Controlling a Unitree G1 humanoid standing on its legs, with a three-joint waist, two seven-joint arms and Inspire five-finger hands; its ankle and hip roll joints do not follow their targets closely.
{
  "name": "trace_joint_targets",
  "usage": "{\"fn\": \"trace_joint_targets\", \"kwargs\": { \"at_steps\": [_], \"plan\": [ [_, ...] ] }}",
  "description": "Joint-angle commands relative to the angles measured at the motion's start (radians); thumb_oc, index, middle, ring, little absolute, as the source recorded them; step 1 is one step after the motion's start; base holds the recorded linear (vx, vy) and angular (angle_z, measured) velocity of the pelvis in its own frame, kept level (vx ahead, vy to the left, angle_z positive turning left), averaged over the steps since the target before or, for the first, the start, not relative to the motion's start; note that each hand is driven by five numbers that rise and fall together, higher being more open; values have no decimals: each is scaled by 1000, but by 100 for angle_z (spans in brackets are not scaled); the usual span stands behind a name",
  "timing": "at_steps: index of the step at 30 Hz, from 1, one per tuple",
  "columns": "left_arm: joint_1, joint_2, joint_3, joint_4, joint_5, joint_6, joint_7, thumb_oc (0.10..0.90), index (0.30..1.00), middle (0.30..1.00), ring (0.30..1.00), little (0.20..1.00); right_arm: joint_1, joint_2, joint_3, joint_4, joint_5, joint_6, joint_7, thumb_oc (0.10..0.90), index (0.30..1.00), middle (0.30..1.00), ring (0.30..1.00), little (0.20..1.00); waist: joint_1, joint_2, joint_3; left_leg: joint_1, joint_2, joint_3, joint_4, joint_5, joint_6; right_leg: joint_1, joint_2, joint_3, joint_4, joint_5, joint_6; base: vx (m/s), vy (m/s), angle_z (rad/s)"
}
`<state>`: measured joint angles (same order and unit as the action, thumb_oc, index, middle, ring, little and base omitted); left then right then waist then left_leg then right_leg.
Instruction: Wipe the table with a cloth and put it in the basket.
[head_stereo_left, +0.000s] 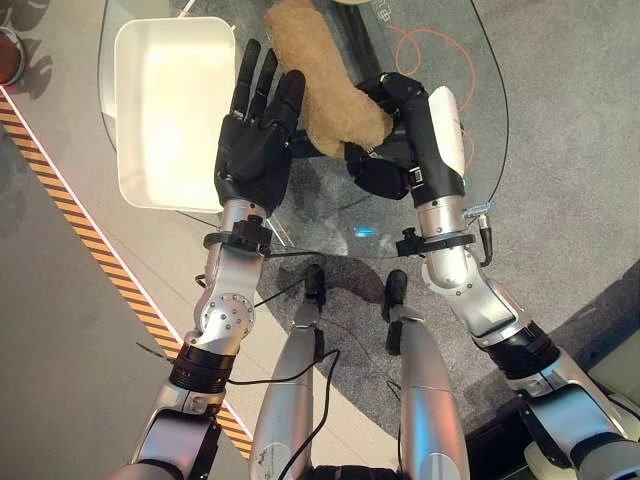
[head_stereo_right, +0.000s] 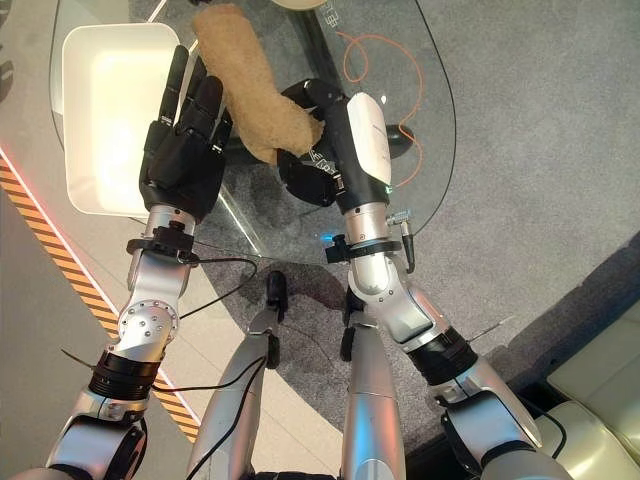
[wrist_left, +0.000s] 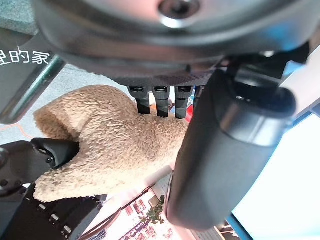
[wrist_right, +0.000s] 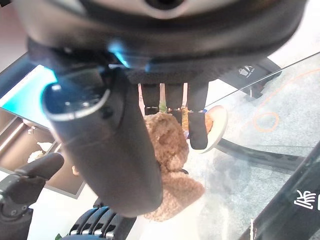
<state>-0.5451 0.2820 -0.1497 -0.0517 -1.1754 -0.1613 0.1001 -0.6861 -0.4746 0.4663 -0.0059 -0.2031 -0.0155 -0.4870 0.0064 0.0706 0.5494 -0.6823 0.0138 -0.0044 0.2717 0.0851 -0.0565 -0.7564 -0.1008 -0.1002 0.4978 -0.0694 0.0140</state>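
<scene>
A tan fluffy cloth (head_stereo_left: 310, 75) is held up in the air above the round glass table (head_stereo_left: 475, 95), running from the far middle toward me. My right hand (head_stereo_left: 395, 150) has its fingers and thumb curled round the cloth's near end (head_stereo_right: 275, 125). My left hand (head_stereo_left: 250, 150) hovers just left of the cloth with its fingers straight, touching the cloth's edge; its wrist view shows the cloth (wrist_left: 110, 140) close past the fingers. A white rectangular basket (head_stereo_left: 135, 120) stands on the table's left side, right beside the left hand.
An orange cable (head_stereo_left: 425, 45) loops under the glass at the far right. A white dish (wrist_right: 216, 125) sits at the table's far edge. Yellow-black striped tape (head_stereo_left: 60, 190) crosses the floor on the left.
</scene>
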Motion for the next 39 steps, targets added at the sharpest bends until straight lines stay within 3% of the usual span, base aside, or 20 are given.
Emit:
{"fn": "trace_joint_targets", "kwargs": {
  "at_steps": [1,11,26,39],
  "plan": [
    [-127,-6,-7,-140,1,-89,-127,800,900,900,900,900,-182,52,1,-226,-42,-139,9,100,300,300,300,200,4,-12,-29,46,-77,59,0,-76,29,72,61,-44,-91,-18,14,0,0,0],
    [-130,-8,6,-156,-3,-124,-149,800,900,900,900,900,-176,45,10,-231,-50,-136,67,100,300,300,300,200,5,-14,-29,41,-77,57,-3,-69,29,67,63,-44,-94,-11,13,0,0,0],
    [-130,-9,9,-149,-29,-97,-139,800,900,900,900,900,-215,16,58,-235,-96,-142,184,100,300,300,300,200,12,-16,-29,41,-80,53,7,-77,27,69,58,-48,-90,-19,17,0,0,0],
    [-132,-15,7,-147,-51,-97,-144,800,900,900,900,900,-240,-9,75,-220,-150,-149,213,100,300,300,300,200,16,-19,-29,42,-82,48,7,-78,25,71,59,-53,-92,-20,18,0,0,0]
  ]
}}
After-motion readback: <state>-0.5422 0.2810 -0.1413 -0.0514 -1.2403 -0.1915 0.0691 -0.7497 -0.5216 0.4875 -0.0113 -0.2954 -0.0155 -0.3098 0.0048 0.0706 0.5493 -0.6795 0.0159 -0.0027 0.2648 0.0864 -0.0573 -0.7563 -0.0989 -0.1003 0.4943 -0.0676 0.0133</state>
